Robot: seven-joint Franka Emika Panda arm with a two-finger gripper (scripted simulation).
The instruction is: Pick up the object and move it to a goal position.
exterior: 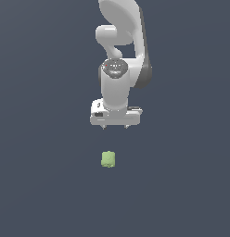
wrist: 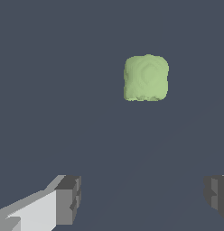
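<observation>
The object (exterior: 108, 159) is a small light-green lumpy piece lying on the dark grey floor, a little in front of the arm in the exterior view. It shows again in the wrist view as a rounded green block (wrist: 146, 78). My white gripper (exterior: 115, 127) hangs above and behind it, pointing down, clearly apart from it. Its two fingers (wrist: 68, 198) stand wide apart with nothing between them, so it is open. The object is much narrower than the gap.
The white arm (exterior: 120, 41) rises behind the gripper toward the top of the exterior view. Around it there is only plain dark grey floor (exterior: 42, 185).
</observation>
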